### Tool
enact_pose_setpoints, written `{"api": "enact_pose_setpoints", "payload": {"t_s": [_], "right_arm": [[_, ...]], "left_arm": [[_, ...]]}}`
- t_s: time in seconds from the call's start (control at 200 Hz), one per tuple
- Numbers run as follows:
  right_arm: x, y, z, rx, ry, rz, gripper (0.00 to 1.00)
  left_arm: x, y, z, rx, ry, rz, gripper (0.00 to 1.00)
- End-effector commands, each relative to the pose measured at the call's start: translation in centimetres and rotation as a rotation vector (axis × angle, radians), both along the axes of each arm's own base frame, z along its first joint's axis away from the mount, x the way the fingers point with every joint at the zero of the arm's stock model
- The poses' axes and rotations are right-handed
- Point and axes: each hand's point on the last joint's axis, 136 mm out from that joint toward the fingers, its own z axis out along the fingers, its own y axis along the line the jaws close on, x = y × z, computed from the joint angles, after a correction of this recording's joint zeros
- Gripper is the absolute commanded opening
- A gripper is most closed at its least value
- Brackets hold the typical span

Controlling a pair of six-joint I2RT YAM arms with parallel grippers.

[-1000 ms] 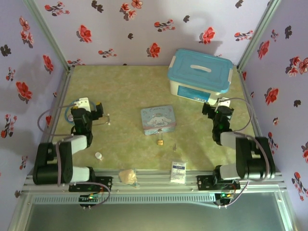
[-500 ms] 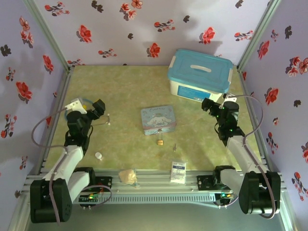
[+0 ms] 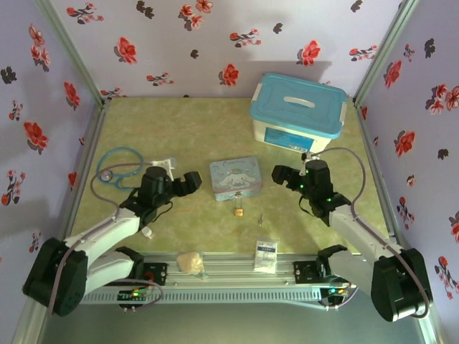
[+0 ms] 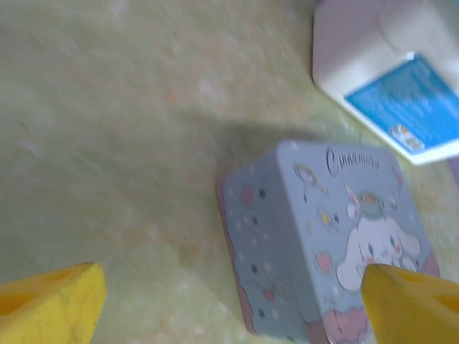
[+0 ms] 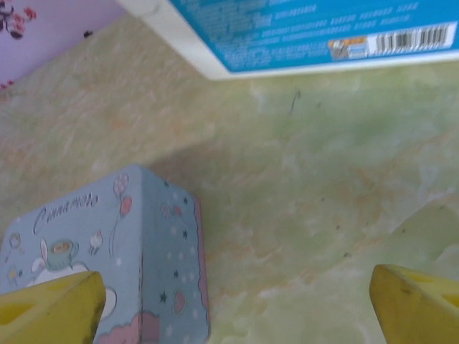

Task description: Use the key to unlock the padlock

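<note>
Near edge of table (image 3: pixel 179 136), ctr-right: white sachet (image 3: pixel 265 256). Just beyond, toward ctr: padlock (image 3: pixel 238 211), key (image 3: pixel 261 217) near its right, not touching; neither held. Blue tin (image 3: pixel 235 178) just behind padlock. Left gripper (image 3: pixel 189 182) hangs left of tin, right gripper (image 3: pixel 281 175) right of it; both wide open, holding nothing. Lidded box (image 3: pixel 297 112) at far right corner.

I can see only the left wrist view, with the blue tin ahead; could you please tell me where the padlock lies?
Observer: The padlock lies on the table, just on the near side of the blue tin.
Operator: And the key?
Observer: The key lies right of the padlock, apart from it.
Operator: Where is the right gripper?
Observer: The right gripper hovers open beside the tin's right side, holding nothing.
</note>
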Motion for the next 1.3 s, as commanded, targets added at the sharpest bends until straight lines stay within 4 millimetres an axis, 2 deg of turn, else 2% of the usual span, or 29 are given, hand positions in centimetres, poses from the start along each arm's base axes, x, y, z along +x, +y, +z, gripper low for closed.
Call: {"api": "enact_pose_setpoints", "payload": {"t_s": [0.0,0.22,0.37,0.47,0.615,0.83,0.96,1.12,1.295], "right_arm": [[-1.5,0.8,-1.6,-0.004,0.066,0.023,0.93],[-5.7,2.2,-5.0,-0.041,0.225,0.113,0.87],[-8.4,2.7,-6.4,-0.087,0.326,0.15,0.8],[-10.2,3.2,-7.3,-0.113,0.381,0.149,0.75],[-11.9,5.3,-8.0,-0.135,0.377,0.17,0.66],[-13.1,7.7,-8.6,-0.196,0.358,0.18,0.55],[-13.4,8.1,-9.9,-0.25,0.366,0.176,0.52],[-13.3,8.9,-10.1,-0.262,0.334,0.185,0.45],[-13.3,8.9,-10.8,-0.319,0.335,0.189,0.36]], "left_arm": [[0.0,-2.1,0.7,-0.011,0.013,-0.026,0.87],[-3.1,-5.8,-0.4,-0.039,0.048,-0.05,0.78],[-5.6,-7.9,-0.5,-0.012,0.035,-0.089,0.77],[-6.4,-8.8,-0.6,-0.017,0.034,-0.107,0.77],[-6.8,-9.5,-0.3,-0.015,0.023,-0.116,0.77],[-7.0,-9.9,-0.3,-0.014,0.02,-0.127,0.78],[-7.0,-9.9,-0.3,-0.015,0.016,-0.131,0.78],[-7.0,-9.9,-0.5,-0.026,0.011,-0.129,0.79],[-7.1,-9.9,-0.8,-0.031,0.014,-0.126,0.79]]}}
